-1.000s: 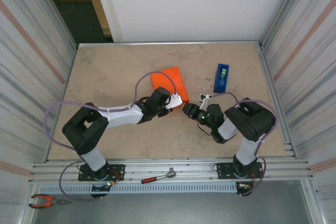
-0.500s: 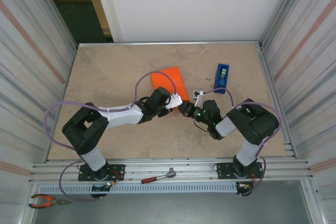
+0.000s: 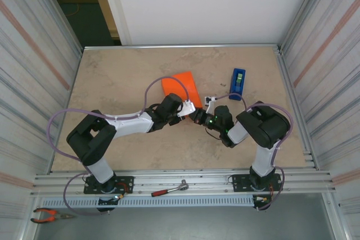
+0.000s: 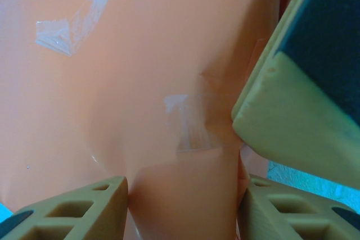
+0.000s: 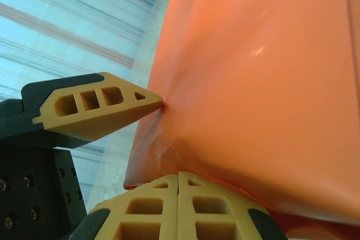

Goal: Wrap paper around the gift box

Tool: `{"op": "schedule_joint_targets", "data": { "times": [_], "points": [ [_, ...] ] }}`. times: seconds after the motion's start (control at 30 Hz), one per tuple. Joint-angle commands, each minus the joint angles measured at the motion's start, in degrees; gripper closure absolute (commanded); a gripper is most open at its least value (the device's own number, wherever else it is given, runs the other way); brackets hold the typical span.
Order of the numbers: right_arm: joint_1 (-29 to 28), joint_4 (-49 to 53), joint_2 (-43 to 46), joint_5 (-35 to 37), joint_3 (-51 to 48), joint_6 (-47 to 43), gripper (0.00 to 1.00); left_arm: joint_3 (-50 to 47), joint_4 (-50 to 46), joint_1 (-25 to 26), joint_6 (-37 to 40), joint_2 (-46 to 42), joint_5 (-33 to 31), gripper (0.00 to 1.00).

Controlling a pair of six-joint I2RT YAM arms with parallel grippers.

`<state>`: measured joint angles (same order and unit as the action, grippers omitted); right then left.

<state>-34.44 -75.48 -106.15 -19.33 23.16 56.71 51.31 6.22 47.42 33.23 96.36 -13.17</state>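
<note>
Your left gripper (image 3: 190, 107) is clamping the paper (image 3: 181, 86) at its 5 o'clock corner, jaws half apart, while your right gripper (image 5: 179, 184), fully closed and empty, is touching it.

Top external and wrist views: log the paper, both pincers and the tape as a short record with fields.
paper: orange, folded into a flat parcel, tape strips stuck on it
left pincer: closed on the parcel's near end, paper between its fingers
right pincer: shut, tips pressed against the paper beside a tape strip
tape dispenser: blue, on the table, right of the parcel and apart from it
</note>
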Motion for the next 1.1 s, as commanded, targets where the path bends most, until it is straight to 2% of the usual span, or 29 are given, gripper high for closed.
{"op": "schedule_joint_targets", "data": {
  "times": [0.0,0.23,0.63,1.07],
  "points": [
    [0.8,-2.6,-3.0,-0.5,0.7,1.5,1.00,0.1,-4.0,0.8,-0.1,1.9,1.5,0.48],
    [0.8,-5.2,-4.6,-1.9,0.8,2.0,1.00,0.1,-4.0,1.0,0.0,2.0,1.5,0.49],
    [0.9,-0.3,2.2,-1.6,-2.8,-0.9,1.00,0.2,-4.2,1.1,-0.1,2.2,1.4,0.48],
    [0.8,-0.5,-2.7,-1.4,0.8,-0.1,1.00,0.1,-4.1,1.4,0.0,2.2,1.2,0.49]
  ]
}}
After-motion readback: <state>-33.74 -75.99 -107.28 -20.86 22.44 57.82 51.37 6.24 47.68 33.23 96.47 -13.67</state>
